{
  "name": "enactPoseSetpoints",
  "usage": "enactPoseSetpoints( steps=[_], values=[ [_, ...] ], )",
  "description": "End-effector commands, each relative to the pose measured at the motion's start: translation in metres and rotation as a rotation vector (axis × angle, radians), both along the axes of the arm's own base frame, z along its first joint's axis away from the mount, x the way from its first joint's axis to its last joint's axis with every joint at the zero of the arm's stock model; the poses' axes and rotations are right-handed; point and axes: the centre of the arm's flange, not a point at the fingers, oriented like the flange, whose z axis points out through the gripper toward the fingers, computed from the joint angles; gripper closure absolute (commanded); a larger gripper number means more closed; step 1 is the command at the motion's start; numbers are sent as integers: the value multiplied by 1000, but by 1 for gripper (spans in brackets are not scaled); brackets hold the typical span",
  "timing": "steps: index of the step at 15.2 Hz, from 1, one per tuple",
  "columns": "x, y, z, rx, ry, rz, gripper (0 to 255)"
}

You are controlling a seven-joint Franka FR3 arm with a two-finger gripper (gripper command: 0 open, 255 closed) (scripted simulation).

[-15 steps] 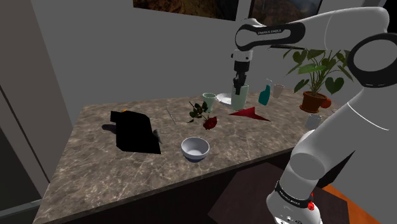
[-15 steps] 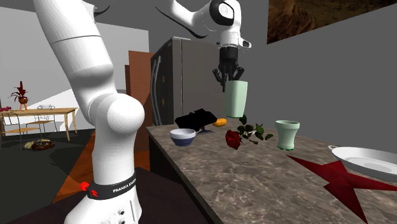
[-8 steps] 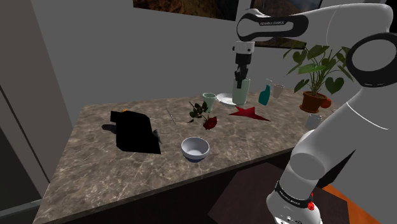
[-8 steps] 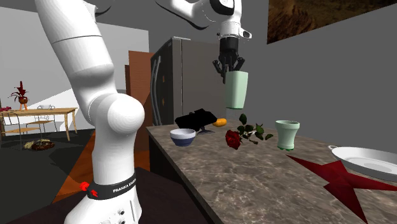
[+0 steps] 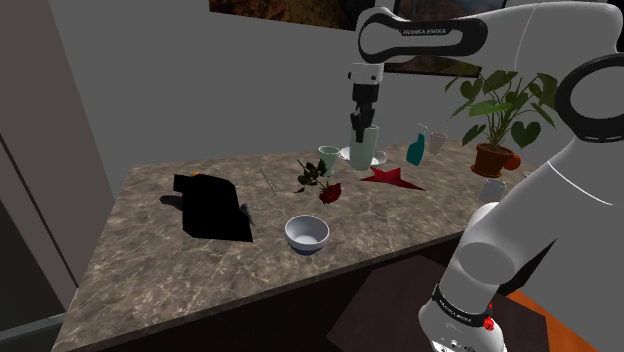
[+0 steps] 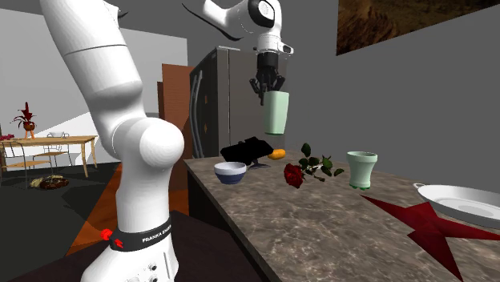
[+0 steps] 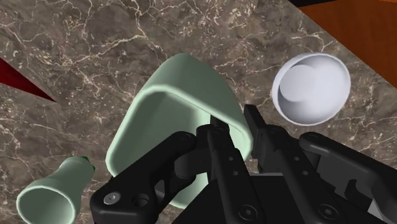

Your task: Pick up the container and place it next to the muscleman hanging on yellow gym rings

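Observation:
My gripper (image 5: 358,125) (image 6: 267,90) (image 7: 232,121) is shut on the rim of a pale green container (image 5: 362,147) (image 6: 276,112) (image 7: 178,108), one finger inside and one outside. The container hangs upright well above the marble counter (image 5: 150,260), over the spot between the small green cup (image 5: 328,158) and the white bowl (image 5: 348,156). A flat black object (image 5: 210,205) (image 6: 248,151) lies far along the counter towards the shoulder view's left, with an orange-yellow bit (image 6: 277,154) beside it; I cannot make out a figure on it.
On the counter are a red rose (image 5: 322,185) (image 6: 298,172), a white bowl (image 5: 307,233) (image 6: 230,171) (image 7: 310,87), the cup (image 6: 361,169) (image 7: 54,191), a red star-shaped mat (image 5: 392,179) (image 6: 417,224), the plate (image 6: 461,202), a teal spray bottle (image 5: 416,150) and a potted plant (image 5: 495,120).
The gripper has carried the container up off the counter and then towards the shoulder view's left, away from the plate and mat, nearer the cup and rose.

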Motion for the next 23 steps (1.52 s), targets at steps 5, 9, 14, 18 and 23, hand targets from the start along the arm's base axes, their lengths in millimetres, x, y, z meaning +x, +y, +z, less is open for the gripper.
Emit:
enactPoseSetpoints(
  steps=[5,9,14,18,23],
  values=[
    [11,81,2,0,0,-1,255],
    [20,133,2,0,0,-1,255],
    [32,198,2,0,0,-1,255],
    [41,250,2,0,0,-1,255],
    [52,315,2,0,0,-1,255]
  ],
)
